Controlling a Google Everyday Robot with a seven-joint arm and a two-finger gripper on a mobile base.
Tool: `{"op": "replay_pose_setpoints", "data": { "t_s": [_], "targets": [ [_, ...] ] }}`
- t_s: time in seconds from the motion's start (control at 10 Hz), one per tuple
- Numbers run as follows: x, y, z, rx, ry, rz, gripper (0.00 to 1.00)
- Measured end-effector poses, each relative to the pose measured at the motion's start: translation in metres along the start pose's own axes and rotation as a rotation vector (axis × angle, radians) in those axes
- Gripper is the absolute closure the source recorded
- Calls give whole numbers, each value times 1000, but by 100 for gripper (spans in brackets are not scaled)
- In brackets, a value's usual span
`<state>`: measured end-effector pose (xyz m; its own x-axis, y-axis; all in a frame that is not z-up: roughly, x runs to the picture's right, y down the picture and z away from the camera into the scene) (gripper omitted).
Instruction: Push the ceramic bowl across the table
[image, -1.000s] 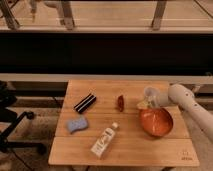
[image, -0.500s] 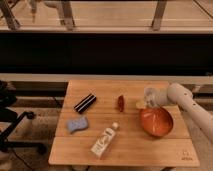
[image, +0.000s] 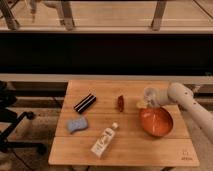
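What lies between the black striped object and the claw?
In the camera view, a small dark red object lies between the black striped object and the claw, which is by the ceramic bowl's far rim.

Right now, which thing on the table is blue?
The sponge near the left edge; nothing else is blue. The pincer sits at the ceramic bowl's far rim.

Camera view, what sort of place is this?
Probably an office or lab floor: a small light-wood table stands beside a black rolling chair, with a railing behind. The gripper is by the far-left rim of the ceramic bowl.
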<state>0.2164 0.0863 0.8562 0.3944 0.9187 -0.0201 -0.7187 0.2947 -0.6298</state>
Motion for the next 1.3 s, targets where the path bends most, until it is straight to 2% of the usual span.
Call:
{"op": "replay_pose_setpoints", "data": {
  "t_s": [1.3],
  "targets": [
    [-7, -6, -11, -5, 13, -23, 95]
  ]
}}
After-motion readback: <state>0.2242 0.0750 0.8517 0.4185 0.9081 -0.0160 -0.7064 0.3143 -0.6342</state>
